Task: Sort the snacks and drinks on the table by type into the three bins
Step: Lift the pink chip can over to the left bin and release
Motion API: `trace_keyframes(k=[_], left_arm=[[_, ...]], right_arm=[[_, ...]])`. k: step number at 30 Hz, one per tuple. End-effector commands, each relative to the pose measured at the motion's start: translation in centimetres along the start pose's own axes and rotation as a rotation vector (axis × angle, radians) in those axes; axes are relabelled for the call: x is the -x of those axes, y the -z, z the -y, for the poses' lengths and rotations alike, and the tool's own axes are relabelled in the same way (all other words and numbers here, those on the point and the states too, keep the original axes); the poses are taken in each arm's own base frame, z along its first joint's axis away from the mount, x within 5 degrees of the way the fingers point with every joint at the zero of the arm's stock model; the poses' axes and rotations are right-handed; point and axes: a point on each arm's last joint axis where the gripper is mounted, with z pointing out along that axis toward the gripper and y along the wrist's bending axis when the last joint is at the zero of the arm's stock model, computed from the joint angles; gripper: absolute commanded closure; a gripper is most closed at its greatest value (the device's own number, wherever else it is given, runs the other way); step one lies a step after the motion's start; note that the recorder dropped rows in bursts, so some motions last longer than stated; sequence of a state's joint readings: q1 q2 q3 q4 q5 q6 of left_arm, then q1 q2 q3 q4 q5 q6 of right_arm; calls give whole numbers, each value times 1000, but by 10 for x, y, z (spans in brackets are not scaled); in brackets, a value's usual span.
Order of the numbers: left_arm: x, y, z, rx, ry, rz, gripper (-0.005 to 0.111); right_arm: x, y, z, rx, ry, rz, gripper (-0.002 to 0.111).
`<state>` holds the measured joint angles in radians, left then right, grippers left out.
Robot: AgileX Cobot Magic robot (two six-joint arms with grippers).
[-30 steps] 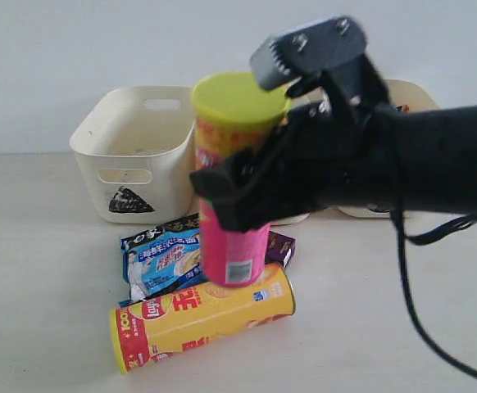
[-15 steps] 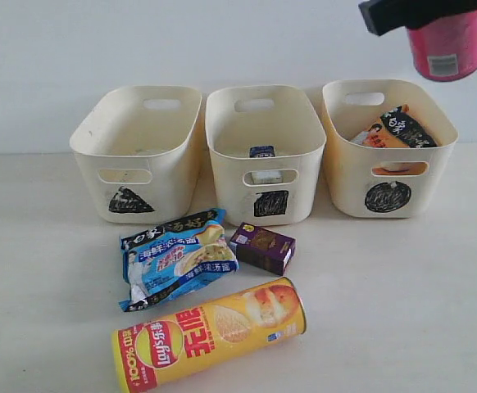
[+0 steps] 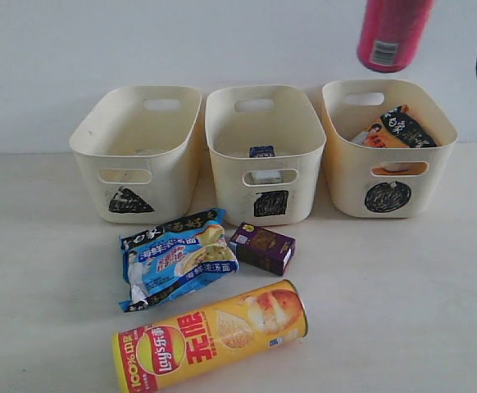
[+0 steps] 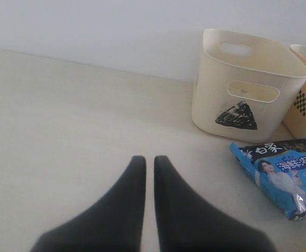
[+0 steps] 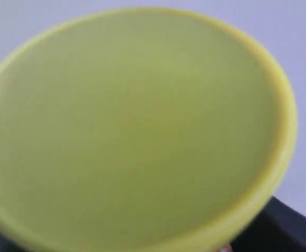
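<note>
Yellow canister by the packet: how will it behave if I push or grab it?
The yellow canister lies on its side on the table, so a sideways push would likely roll it. Its glossy round wall looks stiff, perhaps slippery.

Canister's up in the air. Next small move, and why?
Probably move the canister left toward the square bin: it hangs roughly over the circle bin, that bin already holds a snack packet, and the square bin holds a carton.
</note>
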<state>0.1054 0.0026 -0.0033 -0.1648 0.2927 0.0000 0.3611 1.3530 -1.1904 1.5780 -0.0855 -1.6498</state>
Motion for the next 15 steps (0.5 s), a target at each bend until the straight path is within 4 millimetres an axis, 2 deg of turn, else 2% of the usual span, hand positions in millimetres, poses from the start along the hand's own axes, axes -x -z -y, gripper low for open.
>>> trace_keyframes(k=[1, 3, 5, 11, 15], left_arm=[[-1, 0, 0, -1, 8, 4, 102], [-1, 0, 0, -1, 8, 4, 102], [-1, 0, 0, -1, 8, 4, 102], [-1, 0, 0, -1, 8, 4, 102], [-1, 0, 0, -1, 8, 4, 102]], right_arm=[[1, -29, -14, 245, -207, -15, 106], [-3, -55, -29, 398, -304, -56, 106], [-7, -70, -36, 467, -348, -81, 106], [-23, -112, -53, 565, -441, -141, 106], [-38, -137, -73, 609, -466, -174, 106]])
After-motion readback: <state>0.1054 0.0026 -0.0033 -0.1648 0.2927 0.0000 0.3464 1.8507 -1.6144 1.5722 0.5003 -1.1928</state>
